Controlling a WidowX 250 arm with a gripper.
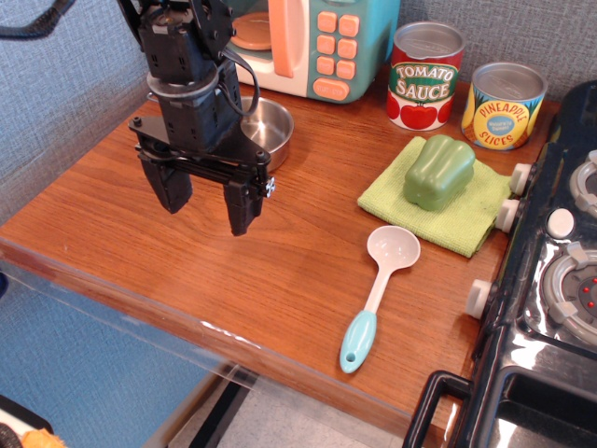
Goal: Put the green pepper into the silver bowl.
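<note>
The green pepper point(438, 171) lies on a lime-green cloth point(435, 196) at the right of the wooden counter. The silver bowl point(264, 131) stands at the back, partly hidden behind my arm. My gripper point(206, 203) hangs over the left part of the counter, in front of the bowl and well left of the pepper. Its two black fingers are spread apart and hold nothing.
A toy microwave point(312, 42) stands at the back. A tomato sauce can point(424, 75) and a pineapple slices can point(504, 105) stand at the back right. A white ladle with a teal handle point(378, 294) lies in front of the cloth. A toy stove point(550, 280) borders the right side.
</note>
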